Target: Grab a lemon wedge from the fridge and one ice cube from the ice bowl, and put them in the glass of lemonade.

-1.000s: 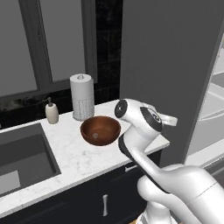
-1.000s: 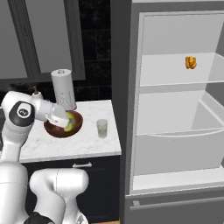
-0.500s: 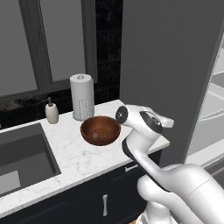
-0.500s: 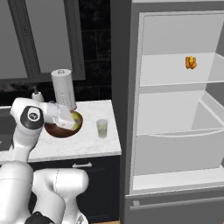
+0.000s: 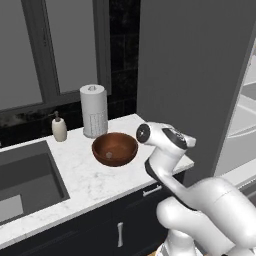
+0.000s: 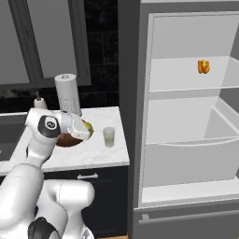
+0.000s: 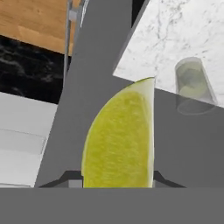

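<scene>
Gripper [image 7: 117, 183] pinching lemon wedge [image 7: 120, 138], centre of hand view. Glass of lemonade [image 7: 192, 87] upper right there, on counter [image 7: 175, 35], apart from wedge. Risk: wedge released short of rim lands on marble; narrow glass, knock could tip it.

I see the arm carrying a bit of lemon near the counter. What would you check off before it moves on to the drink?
1. Lemon wedge gripped in the tool: ok.
2. Glass upright on the counter: ok.
3. Glass top uncovered: ok.
4. Tool directly above the glass: not ok, it is over by the bowl.
5. Ice cube in the bowl: cannot tell.
6. Fridge open: ok.
</scene>
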